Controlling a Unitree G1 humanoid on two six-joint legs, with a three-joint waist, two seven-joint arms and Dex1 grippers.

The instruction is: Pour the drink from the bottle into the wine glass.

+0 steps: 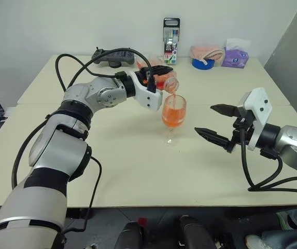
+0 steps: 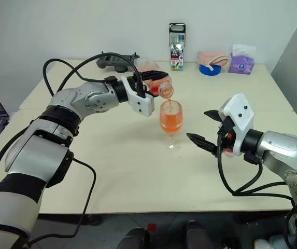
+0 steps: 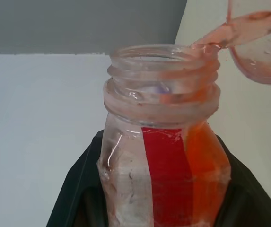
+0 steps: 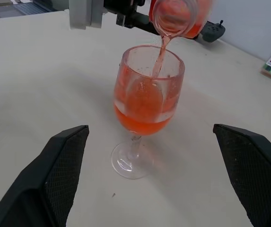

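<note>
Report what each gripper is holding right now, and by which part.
The left gripper holds the bottle by its body, tipped so the drink streams into the wine glass. The right gripper holds nothing; its jaws stand wide open beside the glass.

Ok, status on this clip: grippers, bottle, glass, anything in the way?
Left gripper shut on clear squarish plastic bottle, tipped, orange-red drink streaming into clear stemmed wine glass. Right gripper open beside glass. Nothing in the way.
</note>
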